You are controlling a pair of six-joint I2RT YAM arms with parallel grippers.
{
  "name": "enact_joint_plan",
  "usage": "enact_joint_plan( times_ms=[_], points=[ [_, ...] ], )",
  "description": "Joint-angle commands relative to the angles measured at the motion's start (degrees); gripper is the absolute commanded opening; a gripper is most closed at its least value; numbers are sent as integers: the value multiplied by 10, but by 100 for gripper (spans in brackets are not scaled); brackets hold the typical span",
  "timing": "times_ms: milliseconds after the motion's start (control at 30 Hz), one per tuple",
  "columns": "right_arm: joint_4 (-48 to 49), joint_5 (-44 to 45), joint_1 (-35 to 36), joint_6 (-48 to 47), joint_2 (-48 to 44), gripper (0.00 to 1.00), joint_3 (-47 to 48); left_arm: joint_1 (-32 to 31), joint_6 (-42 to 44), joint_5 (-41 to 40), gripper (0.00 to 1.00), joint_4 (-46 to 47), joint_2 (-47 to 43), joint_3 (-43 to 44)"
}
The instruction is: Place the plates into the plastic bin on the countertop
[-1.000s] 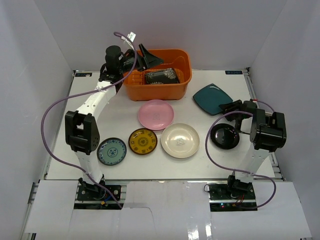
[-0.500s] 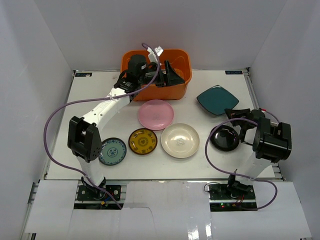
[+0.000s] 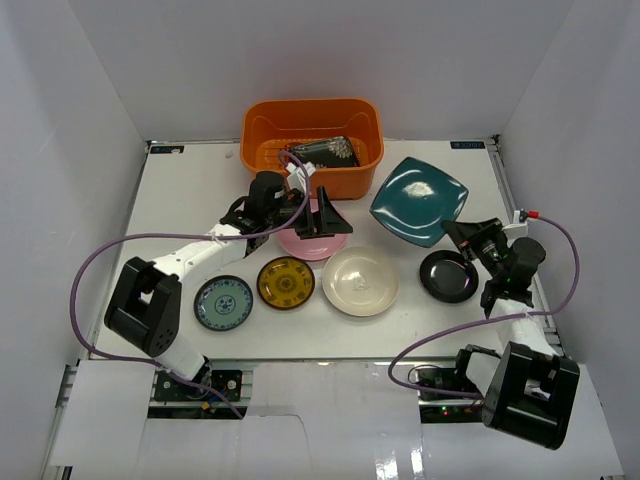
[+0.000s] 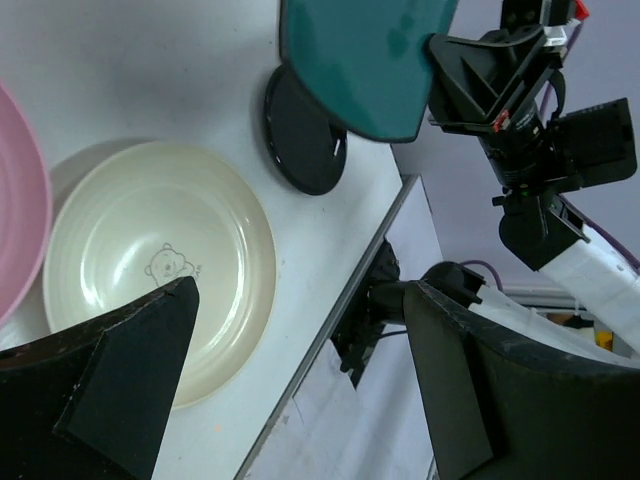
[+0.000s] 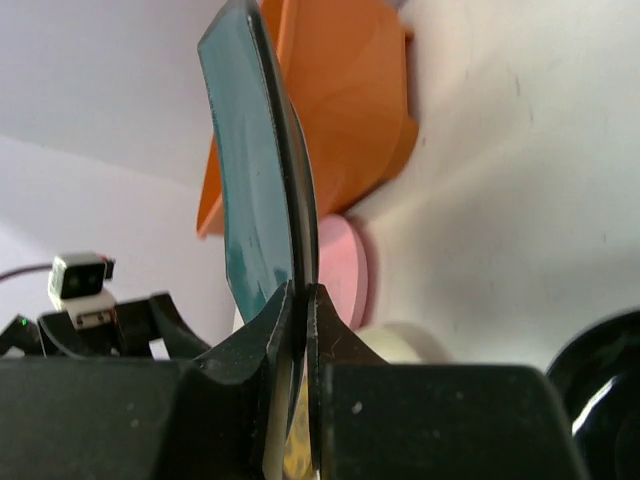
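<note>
Your right fingers [image 5: 283, 320] are pinching the teal square plate [image 3: 419, 201] by its near rim. It is clear of the table [image 3: 190, 200], tilted, and sits between the black plate [image 3: 447, 277] and the plastic bin [image 3: 360, 180]. Your left fingers [image 3: 322, 218] are spread wide and empty over the pink plate [image 3: 300, 247]. The dark floral plate [image 3: 325, 152] lies in the bin. The teal plate looks stiff, glazed, probably slick and chippable. An edge pinch may let it swing, so carry it slowly and lower it close to the bin floor before letting go.
</note>
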Motion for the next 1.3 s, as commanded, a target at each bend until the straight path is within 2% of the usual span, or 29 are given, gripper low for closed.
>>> enact_joint_plan(
  times_ms=[0, 133, 267, 400, 467, 533, 600, 633, 733, 767, 867, 900, 933, 1033, 1067, 1167, 1267],
  points=[
    [-17, -72, 4, -20, -54, 8, -5, -9, -38, 42, 94, 97, -36, -22],
    [-32, -108, 26, -26, -84, 8, -12, -17, -27, 28, 92, 104, -33, -29],
    [-42, -130, 53, -27, -96, 8, -11, -25, -12, 19, 87, 103, 15, -24],
    [-37, -130, 71, -20, -107, 8, -16, -30, -4, -2, 81, 104, 54, -12],
    [-36, -129, 83, -19, -104, 8, -16, -34, -4, -3, 75, 114, 67, -8],
    [-26, -130, 92, -15, -102, 8, -19, -35, -5, -7, 66, 121, 68, -5],
    [-22, -123, 100, -13, -99, 8, -21, -35, -5, 0, 48, 126, 71, 0],
    [-20, -121, 103, -15, -94, 8, -22, -35, -5, 4, 29, 131, 69, 0],
    [-4, -123, 111, -7, -84, 8, -27, -36, -12, 7, 10, 141, 60, -13],
    [-1, -123, 112, -5, -80, 8, -28, -35, -18, 11, 0, 148, 58, -15],
    [-11, -118, 117, -16, -73, 8, -26, -34, -37, 14, 0, 166, 41, -23],
    [-16, -118, 117, -18, -72, 13, -26, -33, -47, 16, 0, 173, 36, -24],
    [-20, -120, 117, -23, -73, 29, -26, -30, -57, 18, 0, 179, 27, -21],
    [-48, -121, 118, -44, -80, 50, -17, -23, -81, 22, 0, 185, 20, 1],
    [-58, -121, 117, -52, -86, 60, -14, -16, -86, 26, 0, 188, 15, 15],
    [-102, -130, 117, -80, -100, 74, 0, 7, -113, 28, 0, 197, 12, 35],
    [-149, -132, 118, -113, -122, 78, 12, 48, -135, 33, 0, 194, 21, 85]
  ],
)
